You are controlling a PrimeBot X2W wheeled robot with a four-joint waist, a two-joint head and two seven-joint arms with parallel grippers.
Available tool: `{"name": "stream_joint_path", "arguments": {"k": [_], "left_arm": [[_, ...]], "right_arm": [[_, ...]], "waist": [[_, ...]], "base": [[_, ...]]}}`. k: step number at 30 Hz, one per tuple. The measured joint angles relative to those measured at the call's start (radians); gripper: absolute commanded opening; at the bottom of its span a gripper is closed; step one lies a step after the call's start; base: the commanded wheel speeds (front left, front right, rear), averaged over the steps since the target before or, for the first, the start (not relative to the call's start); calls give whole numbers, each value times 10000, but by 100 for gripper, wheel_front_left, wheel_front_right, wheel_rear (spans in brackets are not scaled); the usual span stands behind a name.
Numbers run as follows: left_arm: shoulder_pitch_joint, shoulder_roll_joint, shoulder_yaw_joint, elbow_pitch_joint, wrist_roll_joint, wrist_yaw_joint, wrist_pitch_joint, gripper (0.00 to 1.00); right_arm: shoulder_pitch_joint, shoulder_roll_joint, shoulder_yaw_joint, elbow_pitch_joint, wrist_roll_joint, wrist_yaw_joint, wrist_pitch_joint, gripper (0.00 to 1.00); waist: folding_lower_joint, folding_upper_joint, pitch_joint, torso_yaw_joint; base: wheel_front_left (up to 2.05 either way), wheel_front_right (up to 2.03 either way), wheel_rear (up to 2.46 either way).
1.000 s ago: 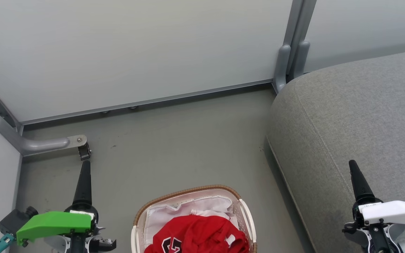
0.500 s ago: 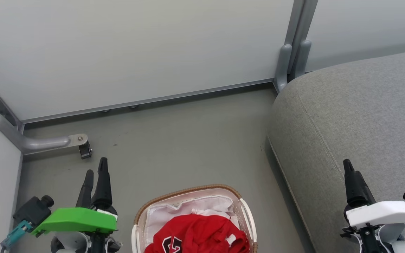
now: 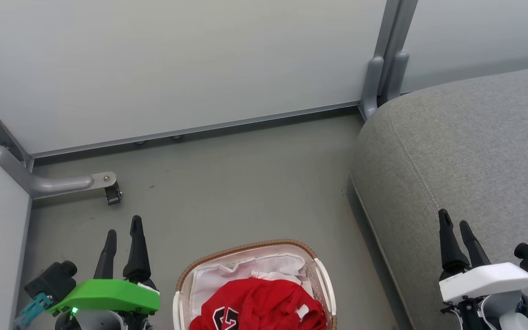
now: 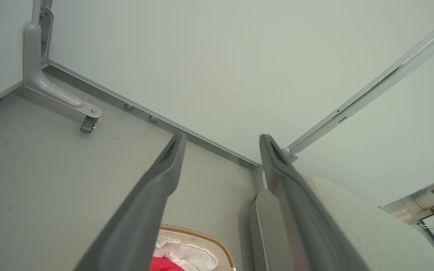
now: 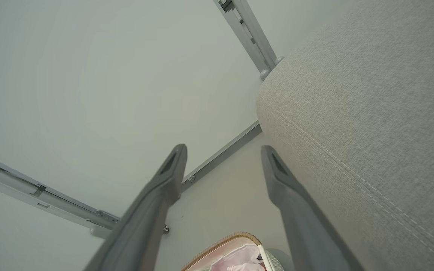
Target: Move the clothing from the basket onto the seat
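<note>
The red clothing (image 3: 261, 307) with a black-and-white number print lies bunched in the basket (image 3: 245, 249), a white perforated one with a brown rim and white liner, at the bottom centre of the head view. The grey seat (image 3: 465, 151) fills the right side. My left gripper (image 3: 123, 227) stands open over the floor left of the basket, nothing between its fingers. My right gripper (image 3: 453, 220) is open above the seat's front edge, empty. The left wrist view shows the basket rim (image 4: 202, 238) and a sliver of clothing (image 4: 164, 265) below its open fingers (image 4: 171, 158); the right wrist view shows the basket (image 5: 228, 244) and seat (image 5: 367, 113).
Pale partition walls (image 3: 177, 64) close the back and left. A grey metal bracket with a latch (image 3: 62, 183) juts from the left corner near my left gripper. A grey post (image 3: 383, 59) stands between wall panels by the seat. Bare grey floor (image 3: 236, 183) lies beyond the basket.
Both grippers have turned about their wrists, so each now shows two separate fingers instead of one. The left gripper has drifted slightly right. The camera shifted a little.
</note>
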Motion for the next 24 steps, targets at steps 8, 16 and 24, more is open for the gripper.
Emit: {"name": "stream_joint_path", "arguments": {"k": [8,16,24], "left_arm": [[33,4,-178,77,802,90,-222,100],[61,12,-313,155,1490,211,-437,100],[102,15,-433,288,2086,293,-623,100]], "right_arm": [[30,-12,44,10,-848,0,-222,100],[51,-21,153,-8,-1749,0,-435,100],[131,-33,286,-36,-2550,0,-625,100]], "waist": [[0,0,16,58],[0,0,19,103],[0,0,27,163]], "base": [[0,0,0],[0,0,0],[0,0,0]]}}
